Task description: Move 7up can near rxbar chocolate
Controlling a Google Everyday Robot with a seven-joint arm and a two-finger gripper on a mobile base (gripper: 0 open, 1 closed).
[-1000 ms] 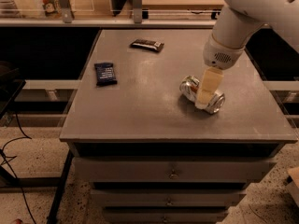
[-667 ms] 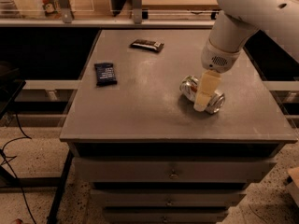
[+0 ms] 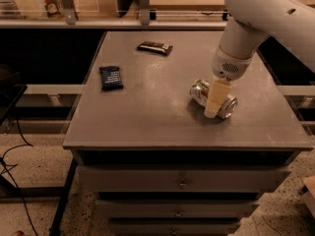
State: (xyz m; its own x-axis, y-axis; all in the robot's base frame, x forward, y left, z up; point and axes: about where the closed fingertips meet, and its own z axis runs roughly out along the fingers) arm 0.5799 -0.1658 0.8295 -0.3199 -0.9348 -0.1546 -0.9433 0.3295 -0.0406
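I have the gripper (image 3: 212, 110) down on the right half of the flat grey matte table top (image 3: 142, 117), set directly over the 7up can (image 3: 200, 92). That small silver-white metal soda can lies on its side, its long axis running from back-left to front-right, with its round silver ends showing on either side of the tool. A pale cream, blunt, block-shaped part of the gripper crosses in front of the can's middle and reaches down to the table surface at the can's near side. I cannot tell from here whether the gripper has closed on the can or only stands against it. Above it, the smooth, rounded white plastic arm (image 3: 256, 18) comes down from the upper right.

The rxbar chocolate (image 3: 154, 47), a slim flat bar in a glossy dark brown-black wrapper with a pale patch at its right end, lies near the back edge of the table, well apart from the can. A wider dark blue rectangular packet (image 3: 111, 77) with white print lies flat towards the left edge. Below the table top sit grey drawer fronts (image 3: 147, 180) with small round knobs.
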